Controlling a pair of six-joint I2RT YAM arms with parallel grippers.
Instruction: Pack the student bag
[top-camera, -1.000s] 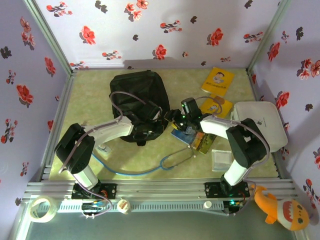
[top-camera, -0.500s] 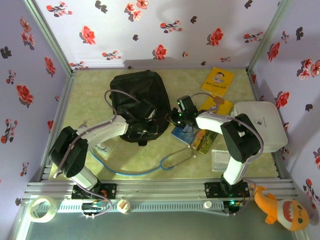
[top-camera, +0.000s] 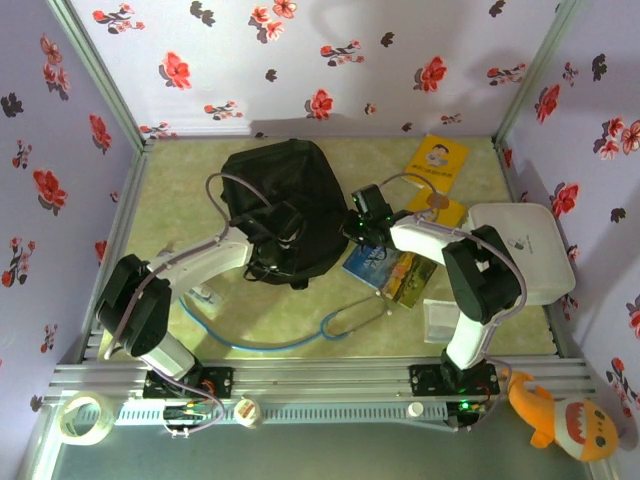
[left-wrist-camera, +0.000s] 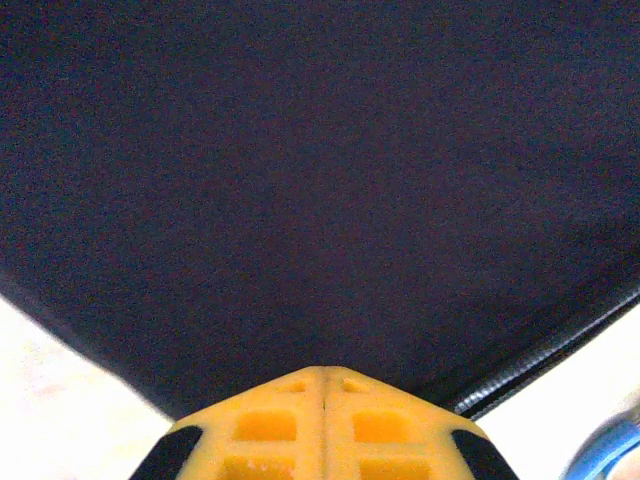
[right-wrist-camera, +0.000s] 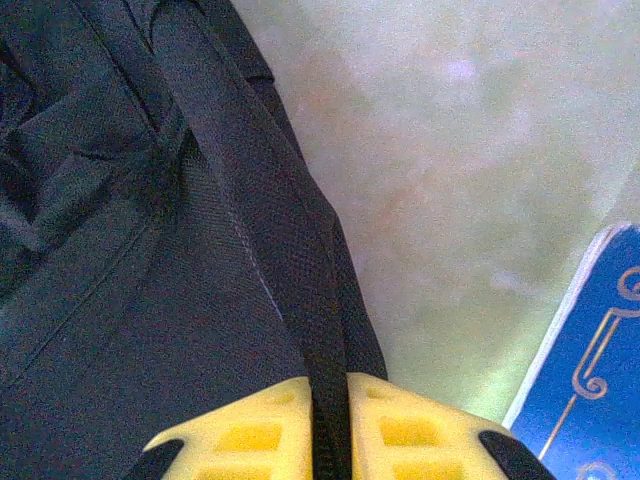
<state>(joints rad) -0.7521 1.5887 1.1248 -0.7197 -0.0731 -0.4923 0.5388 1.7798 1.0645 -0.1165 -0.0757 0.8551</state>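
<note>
So the student bag (top-camera: 285, 200) is lying on the table (top-camera: 180, 200), upper middle of the top view and a bit left of centre. It's a big black lump with its straps flopped about. From above I can't spot an open zip, and I can't tell what's inside it.

Both arms are reaching in to it. The left end effector (top-camera: 283, 224) sits right on the bag's lower middle. In the left wrist view, that left end effector (left-wrist-camera: 325, 385) has its yellow fingers (left-wrist-camera: 265, 425) pressed together with no gap, and black fabric spreads above them. I can't tell whether any cloth is actually nipped between them.

The right end effector (top-camera: 362, 226) is at the bag's right edge. In the right wrist view it (right-wrist-camera: 330, 395) is clamped on a black strap (right-wrist-camera: 250, 190) of the bag, which runs straight down between the two fingers (right-wrist-camera: 240, 435).

The loose stuff is all out on the table:
- A blue book (top-camera: 368, 265) lies just off the bag's lower right corner, and its corner (right-wrist-camera: 590, 370) shows at the lower right of the right wrist view.
- A yellow booklet (top-camera: 435, 160) sits up in the upper right.
- A white board (top-camera: 520, 245) lies along the right side.
- A clear packet (top-camera: 440, 320) sits lower right.
- A blue stethoscope (top-camera: 260, 343) curls near the front.
</note>
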